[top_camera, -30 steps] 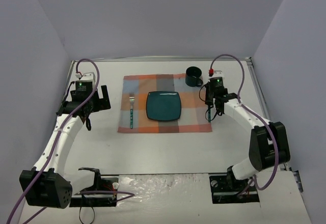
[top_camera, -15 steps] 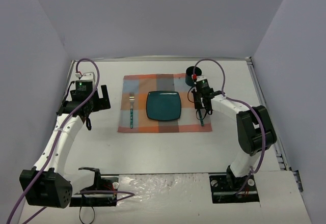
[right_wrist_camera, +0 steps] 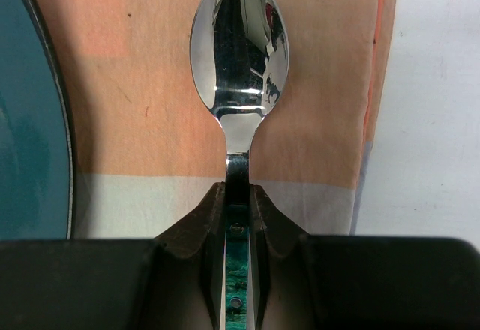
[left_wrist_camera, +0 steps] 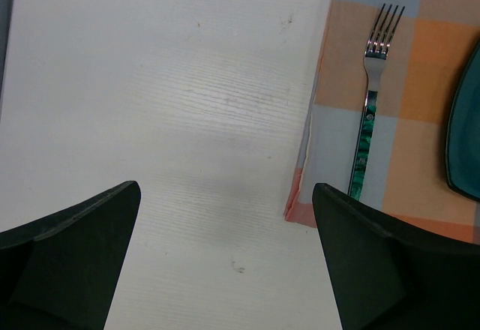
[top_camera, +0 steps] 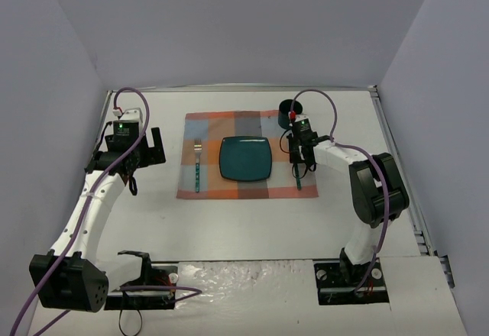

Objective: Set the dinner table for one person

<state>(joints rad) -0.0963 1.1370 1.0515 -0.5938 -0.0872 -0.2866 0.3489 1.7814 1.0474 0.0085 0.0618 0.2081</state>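
Spoon: pinched at its green handle by the right gripper, over the plaid placemat, just right of the teal plate.
Left gripper: jaws spread wide, holding nothing.
Dinner table: white top under everything; it lies bare below the left gripper, beside the fork.

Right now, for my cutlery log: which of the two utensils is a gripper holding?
The spoon, clamped by its handle in the right gripper, right of the plate; the fork lies free on the plate's left.
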